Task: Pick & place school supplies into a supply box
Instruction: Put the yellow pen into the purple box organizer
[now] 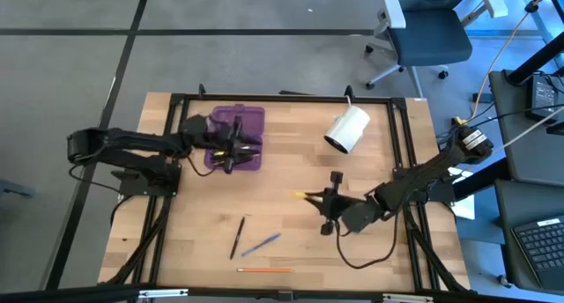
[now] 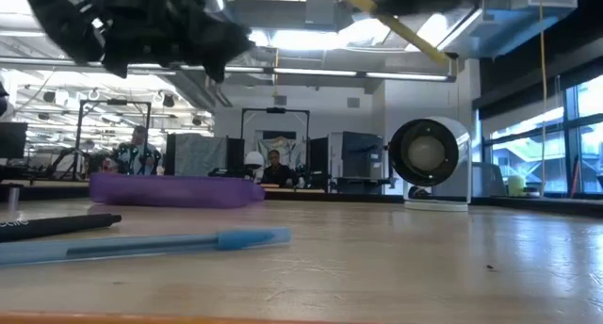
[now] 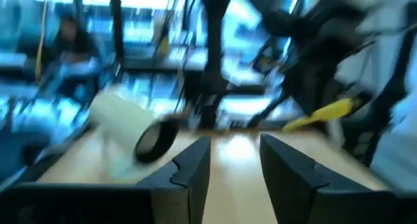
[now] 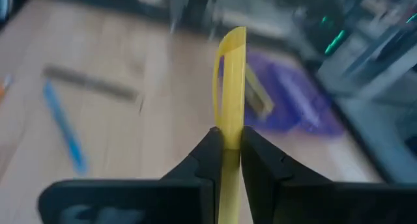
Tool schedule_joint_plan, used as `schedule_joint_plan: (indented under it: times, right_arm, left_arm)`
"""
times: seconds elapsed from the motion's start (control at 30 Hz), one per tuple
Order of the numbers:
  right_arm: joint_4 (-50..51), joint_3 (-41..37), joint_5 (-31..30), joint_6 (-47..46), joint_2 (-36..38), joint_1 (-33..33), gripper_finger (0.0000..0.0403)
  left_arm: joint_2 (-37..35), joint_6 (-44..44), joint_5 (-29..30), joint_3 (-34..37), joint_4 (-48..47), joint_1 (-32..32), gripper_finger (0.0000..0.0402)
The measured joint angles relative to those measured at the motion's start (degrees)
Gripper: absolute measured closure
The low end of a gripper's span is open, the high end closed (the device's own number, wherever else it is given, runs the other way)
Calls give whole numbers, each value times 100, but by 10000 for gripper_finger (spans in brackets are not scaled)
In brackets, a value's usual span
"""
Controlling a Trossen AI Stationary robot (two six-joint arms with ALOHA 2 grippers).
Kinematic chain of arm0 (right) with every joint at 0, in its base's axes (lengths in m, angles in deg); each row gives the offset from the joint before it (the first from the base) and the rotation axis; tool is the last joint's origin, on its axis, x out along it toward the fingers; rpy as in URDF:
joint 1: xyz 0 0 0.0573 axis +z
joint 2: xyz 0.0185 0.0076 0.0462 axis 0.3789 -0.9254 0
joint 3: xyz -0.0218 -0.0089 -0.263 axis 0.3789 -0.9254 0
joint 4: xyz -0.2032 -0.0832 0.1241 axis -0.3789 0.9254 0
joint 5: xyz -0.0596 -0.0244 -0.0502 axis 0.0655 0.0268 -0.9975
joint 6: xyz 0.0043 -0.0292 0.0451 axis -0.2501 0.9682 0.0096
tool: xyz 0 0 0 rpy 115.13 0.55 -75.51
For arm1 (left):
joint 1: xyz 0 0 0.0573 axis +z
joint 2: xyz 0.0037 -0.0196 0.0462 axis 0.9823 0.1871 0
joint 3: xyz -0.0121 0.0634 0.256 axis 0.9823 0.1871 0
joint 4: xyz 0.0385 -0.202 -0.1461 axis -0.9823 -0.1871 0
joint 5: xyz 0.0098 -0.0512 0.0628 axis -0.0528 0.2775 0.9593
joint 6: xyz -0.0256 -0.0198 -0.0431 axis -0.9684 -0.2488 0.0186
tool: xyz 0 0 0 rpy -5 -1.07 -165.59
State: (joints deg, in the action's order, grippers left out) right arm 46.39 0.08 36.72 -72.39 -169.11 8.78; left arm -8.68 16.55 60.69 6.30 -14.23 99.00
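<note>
Right gripper (image 4: 227, 140) is clamped on a yellow pen (image 4: 230, 87), a thin glossy stick raised off the table (image 1: 370, 241) near its middle. Left gripper (image 3: 234, 160) hangs over the purple case (image 1: 249, 120) at the table's far left, fingers (image 3: 195, 168) parted with nothing between them. The case is translucent, flat, round-cornered (a yellow item lies inside). On the near part of the table: black pen (image 1: 238, 237), blue pen (image 1: 262, 244), orange pencil (image 1: 264, 270). White roll (image 1: 347, 129) lies at the far side.

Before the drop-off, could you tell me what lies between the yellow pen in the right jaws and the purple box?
Only bare table: the high view shows nothing between the yellow pen and the purple box.
</note>
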Motion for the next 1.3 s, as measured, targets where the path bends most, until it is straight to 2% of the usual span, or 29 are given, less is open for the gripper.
schedule_joint_plan:
  times: [0.1,0.17,0.27,0.43,0.57,0.7,1.3]
  right_arm:
    - [-871,6,2,662,-15,-223,355]
    - [-1415,12,39,1037,-76,-411,355]
    - [-1953,10,277,1425,-161,-705,354]
    - [-2558,10,1341,1455,-338,-1253,354]
    - [-2925,12,1687,1498,-474,-1485,354]
    - [-3062,8,1717,1596,-563,-1512,354]
    - [-3223,8,1717,1566,-706,-1578,354]
  left_arm:
    - [367,-351,-13,242,1377,-240,265]
    - [605,-392,-7,266,1727,-440,261]
    - [965,-208,18,139,1806,-766,261]
    - [1510,126,36,-273,1834,-1245,262]
    - [1769,293,226,-542,1828,-1436,262]
    - [1802,309,552,-611,1834,-1470,263]
    - [1802,409,486,-616,2383,-1575,262]
